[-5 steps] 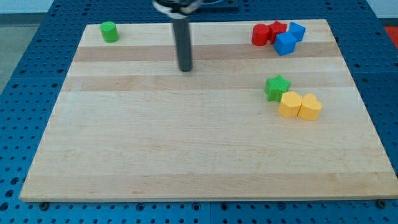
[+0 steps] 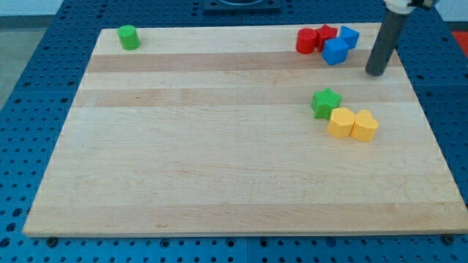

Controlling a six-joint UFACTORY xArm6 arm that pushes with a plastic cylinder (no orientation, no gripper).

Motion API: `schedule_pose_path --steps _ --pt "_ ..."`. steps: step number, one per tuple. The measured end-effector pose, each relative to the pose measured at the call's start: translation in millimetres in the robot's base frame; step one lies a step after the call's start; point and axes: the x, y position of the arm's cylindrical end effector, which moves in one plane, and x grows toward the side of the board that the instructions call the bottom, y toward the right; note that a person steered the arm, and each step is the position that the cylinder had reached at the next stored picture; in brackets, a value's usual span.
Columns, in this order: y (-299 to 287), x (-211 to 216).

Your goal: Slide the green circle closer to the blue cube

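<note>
My tip (image 2: pixel 376 73) stands on the wooden board (image 2: pixel 219 175) near the upper right of the frame, just right of the blue cube (image 2: pixel 336 51) and apart from it, touching no block; it is a bare rod with nothing to open or close.

The board is the only thing that holds anything. On it, at the upper left corner, sits the green circle (image 2: pixel 129 36), a short upright cylinder, plain bright green, alone and well apart from everything else. At the upper right, a cluster: a red cylinder (image 2: pixel 306 40), a second red block (image 2: pixel 326 33) whose shape I cannot quite make out, the blue cube, and another blue block (image 2: pixel 349 36) behind it. Lower, right of centre, a green star (image 2: pixel 325 102) touches two yellow blocks (image 2: pixel 352 124) lying side by side.
</note>
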Motion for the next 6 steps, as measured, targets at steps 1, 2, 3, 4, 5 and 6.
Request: schedule_pose_path --steps 1,2,3,4,5,6 --pt "0.0 -33.4" --pt "0.0 -60.3" --pt "0.0 -72.5" --pt "-2.7 -74.8" --pt "-7.0 -75.2" --pt "-13.0 -81.4"
